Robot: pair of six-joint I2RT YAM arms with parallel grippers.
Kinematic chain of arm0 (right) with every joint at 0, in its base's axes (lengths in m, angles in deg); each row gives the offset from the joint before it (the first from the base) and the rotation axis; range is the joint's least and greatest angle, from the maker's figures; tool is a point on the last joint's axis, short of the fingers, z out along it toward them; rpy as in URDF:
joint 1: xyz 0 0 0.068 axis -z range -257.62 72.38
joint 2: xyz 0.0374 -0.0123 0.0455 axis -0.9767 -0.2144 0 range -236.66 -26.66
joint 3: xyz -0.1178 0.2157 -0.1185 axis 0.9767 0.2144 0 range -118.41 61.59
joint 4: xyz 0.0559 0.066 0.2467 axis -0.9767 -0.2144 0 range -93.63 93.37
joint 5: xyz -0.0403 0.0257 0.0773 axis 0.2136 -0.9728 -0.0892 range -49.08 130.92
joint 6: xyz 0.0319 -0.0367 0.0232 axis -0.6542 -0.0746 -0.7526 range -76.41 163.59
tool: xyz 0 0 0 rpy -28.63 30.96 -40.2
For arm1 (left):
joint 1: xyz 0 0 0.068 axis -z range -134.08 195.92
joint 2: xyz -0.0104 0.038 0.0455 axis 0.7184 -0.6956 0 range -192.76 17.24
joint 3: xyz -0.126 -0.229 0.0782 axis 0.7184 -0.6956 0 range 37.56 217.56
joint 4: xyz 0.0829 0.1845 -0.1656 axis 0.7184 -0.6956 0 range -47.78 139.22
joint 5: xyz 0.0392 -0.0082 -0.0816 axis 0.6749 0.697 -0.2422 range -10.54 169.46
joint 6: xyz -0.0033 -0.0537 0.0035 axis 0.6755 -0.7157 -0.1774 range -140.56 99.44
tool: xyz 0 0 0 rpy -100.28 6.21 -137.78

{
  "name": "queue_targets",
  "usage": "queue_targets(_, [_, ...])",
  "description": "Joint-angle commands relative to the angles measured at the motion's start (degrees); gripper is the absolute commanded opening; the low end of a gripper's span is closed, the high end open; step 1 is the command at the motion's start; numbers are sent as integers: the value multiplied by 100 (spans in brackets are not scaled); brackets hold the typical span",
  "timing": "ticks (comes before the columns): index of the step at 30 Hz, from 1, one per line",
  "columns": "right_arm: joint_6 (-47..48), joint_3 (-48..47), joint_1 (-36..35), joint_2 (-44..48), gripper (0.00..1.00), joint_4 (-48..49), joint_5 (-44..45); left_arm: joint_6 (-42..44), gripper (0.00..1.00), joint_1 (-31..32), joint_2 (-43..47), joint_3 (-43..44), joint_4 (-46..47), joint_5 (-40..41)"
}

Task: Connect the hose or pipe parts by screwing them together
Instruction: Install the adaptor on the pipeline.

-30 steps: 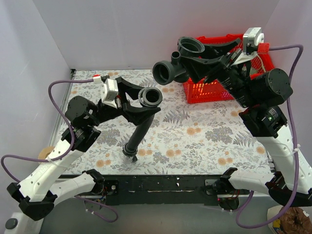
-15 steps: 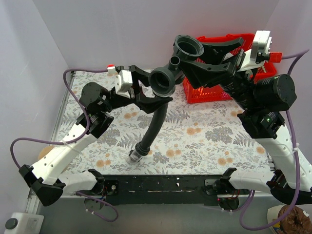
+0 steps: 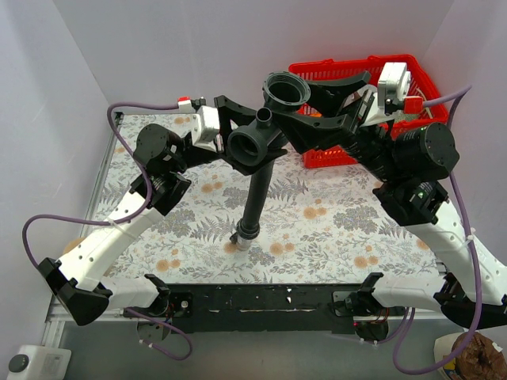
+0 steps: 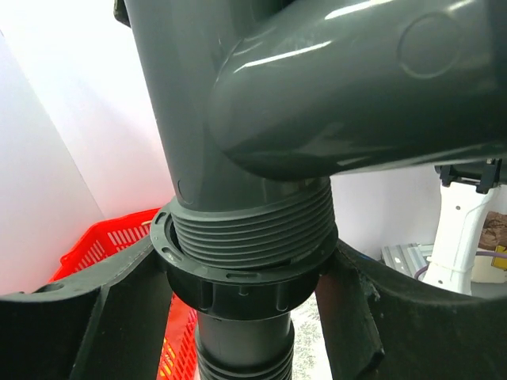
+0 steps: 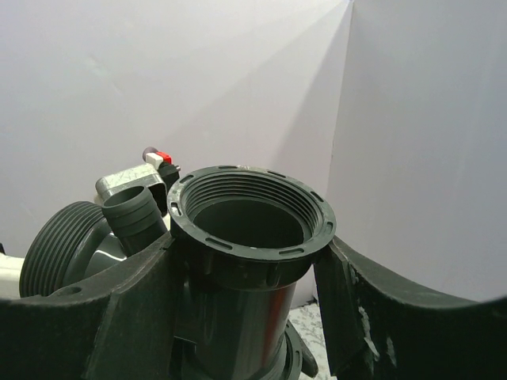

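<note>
The left gripper (image 4: 247, 277) was closed partway on the ribbed collar (image 4: 238, 286) at the top of the hose (image 3: 255, 198), one finger pressed to each side of it, so that the collar was kept from turning and its mouth was kept facing up. Into that mouth the threaded end (image 4: 247, 229) of the fitting (image 4: 333, 95) had been set at a slight tilt. Several turns of thread were exposed above the collar, so the joint was judged to be started at most, not screwed home. How far the thread had caught inside could not be told. The right gripper (image 5: 245, 269) was spread wide around the body of the fitting just under its upper threaded ring (image 5: 249, 207). The body was clasped between the two fingers, and the small barbed side stub was left free beside them. The fitting was thus held from above and the hose from below, nearly in line with one another, which was judged to be the arrangement needed for one part to be turned against the other. In the overhead view both parts were raised well above the middle of the table (image 3: 341, 226). The hose hung nearly upright beneath the joint, and its lower end seemed to touch the patterned cloth. A red basket (image 3: 432, 83) stood behind the right arm, apart from the work.
</note>
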Motion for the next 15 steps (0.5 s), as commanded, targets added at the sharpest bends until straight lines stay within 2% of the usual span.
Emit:
queue_targets(1, [260, 55, -46, 158, 1, 141, 178, -172, 32, 43, 102, 270, 242, 34])
queue_targets(11, [488, 239, -64, 219, 1, -123, 433, -506, 28, 43, 225, 138, 409, 315])
queue_targets(14, [488, 572, -73, 324, 1, 78, 792, -778, 26, 43, 278, 111, 515, 473])
queue_targets(15, [488, 704, -90, 368, 1, 166, 1159, -814, 25, 43, 296, 120, 523, 508])
